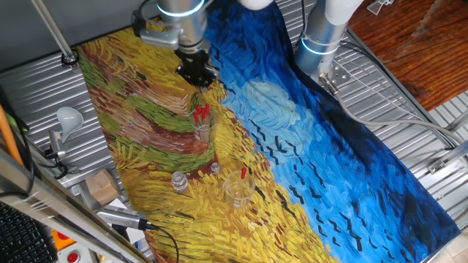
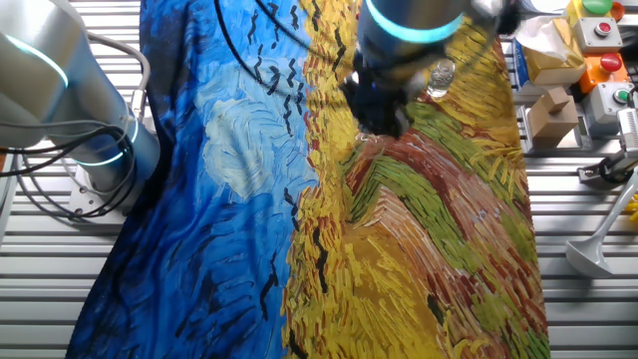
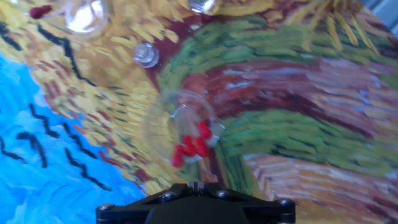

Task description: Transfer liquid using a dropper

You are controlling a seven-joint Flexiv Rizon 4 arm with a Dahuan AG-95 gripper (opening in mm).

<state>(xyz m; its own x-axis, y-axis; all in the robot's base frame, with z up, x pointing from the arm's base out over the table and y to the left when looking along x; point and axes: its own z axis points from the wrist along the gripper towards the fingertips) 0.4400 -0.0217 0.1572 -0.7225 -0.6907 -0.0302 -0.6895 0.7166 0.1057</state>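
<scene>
Several droppers (image 1: 202, 111) with red bulbs stand in a clear beaker (image 1: 202, 126) on the painted cloth. In the hand view their red bulbs (image 3: 191, 146) lean inside the beaker (image 3: 180, 127), just ahead of my gripper. One more dropper (image 1: 243, 174) rests in a second beaker (image 1: 239, 191) nearer the front; the hand view shows that beaker (image 3: 84, 15) at top left. My gripper (image 1: 199, 79) hangs above and just behind the first beaker, apart from it. Its fingertips meet in a thin seam (image 3: 195, 185) with nothing between them. In the other fixed view the gripper (image 2: 384, 115) hides the beaker.
A small glass vial (image 1: 179, 182) and a smaller one (image 1: 214, 168) stand near the two beakers, with the vial (image 3: 146, 55) ahead in the hand view. A second arm's base (image 1: 322, 40) stands at the back. Boxes and tools (image 2: 558, 90) lie past the cloth's edge.
</scene>
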